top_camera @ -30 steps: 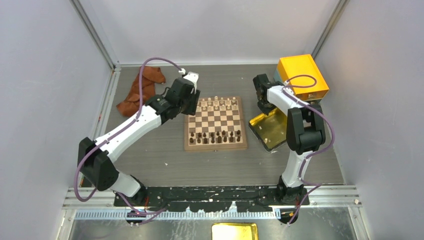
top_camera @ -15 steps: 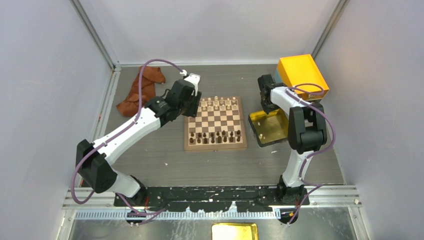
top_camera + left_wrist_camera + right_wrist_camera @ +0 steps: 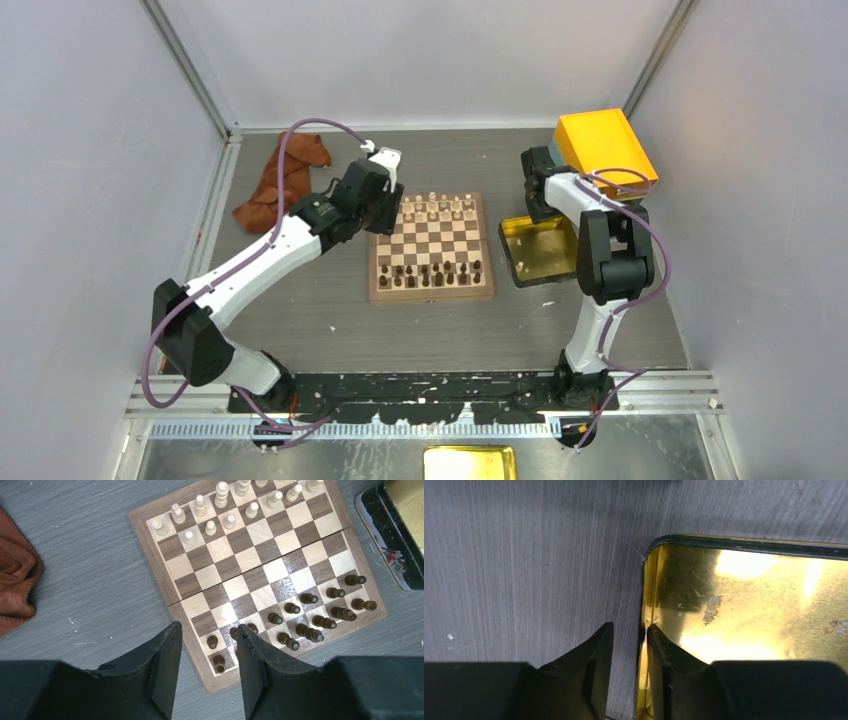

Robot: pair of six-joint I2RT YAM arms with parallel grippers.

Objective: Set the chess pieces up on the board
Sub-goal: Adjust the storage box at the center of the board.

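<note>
The board (image 3: 432, 293) lies mid-table. Cream chess pieces (image 3: 440, 208) stand in its two far rows and dark chessmen (image 3: 435, 272) in its two near rows. My left gripper (image 3: 383, 210) hovers over the board's left side. In the left wrist view the left gripper (image 3: 208, 626) is open and empty above the edge of the board (image 3: 156, 560), with dark chessmen (image 3: 310, 598) on one side and cream pieces (image 3: 221, 492) on the other. My right gripper (image 3: 630, 626) is open astride the rim of the golden tray (image 3: 724, 539), one finger outside and one inside.
The golden tray (image 3: 545, 255) sits just right of the board, under the right gripper (image 3: 538, 205). An orange-yellow box (image 3: 605, 150) stands at the back right. A brown cloth (image 3: 285, 180) lies at the back left. The tray's dark outer wall (image 3: 390, 545) shows past the board.
The golden tray has swung from tilted to square beside the board. The right gripper's jaws have parted from the tray's rim. The left arm has hardly moved.
</note>
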